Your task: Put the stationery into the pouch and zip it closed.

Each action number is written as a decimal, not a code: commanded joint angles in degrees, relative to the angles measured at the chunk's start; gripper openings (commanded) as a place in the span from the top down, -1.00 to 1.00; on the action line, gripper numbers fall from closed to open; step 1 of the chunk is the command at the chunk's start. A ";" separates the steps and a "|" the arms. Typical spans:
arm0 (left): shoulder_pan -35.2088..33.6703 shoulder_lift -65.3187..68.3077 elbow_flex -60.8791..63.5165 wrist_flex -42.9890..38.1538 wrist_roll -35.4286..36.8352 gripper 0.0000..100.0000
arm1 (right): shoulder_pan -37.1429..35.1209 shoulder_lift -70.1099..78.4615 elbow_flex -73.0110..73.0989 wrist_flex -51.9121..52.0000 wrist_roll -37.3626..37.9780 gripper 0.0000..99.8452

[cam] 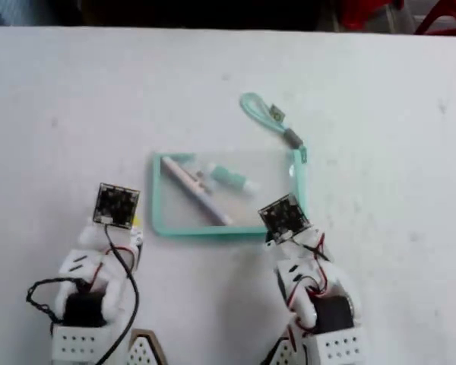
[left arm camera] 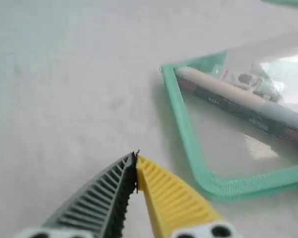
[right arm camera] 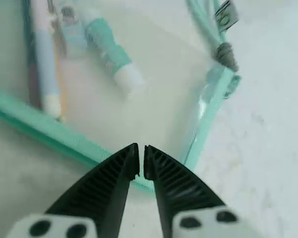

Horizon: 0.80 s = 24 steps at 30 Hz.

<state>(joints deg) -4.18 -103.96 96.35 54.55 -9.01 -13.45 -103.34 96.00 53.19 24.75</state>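
Stationery inside pouch (right pincer over rim)

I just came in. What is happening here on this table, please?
Two robot arms sit at a clear pouch with a teal edge, lying flat on the white table. The pens and a small teal tube are already inside it. Neither arm holds anything: the left pincer is shut over bare table beside the pouch's corner, and the right pincer is shut above its near edge, toward the strap end. Whether the zip is closed, I cannot tell.
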 commanded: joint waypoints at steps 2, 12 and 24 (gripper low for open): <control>-0.84 -0.48 0.62 2.90 -0.35 0.95 | 1.63 0.13 0.79 -0.40 0.35 0.95; -0.66 -0.48 0.62 12.57 0.00 0.95 | 2.68 0.04 0.79 12.88 0.26 0.96; -0.75 -0.48 0.62 19.25 0.00 0.95 | -8.66 0.13 0.88 19.65 -14.07 0.96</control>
<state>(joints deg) -4.70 -103.69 97.14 73.36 -9.01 -20.13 -102.90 96.35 71.74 14.90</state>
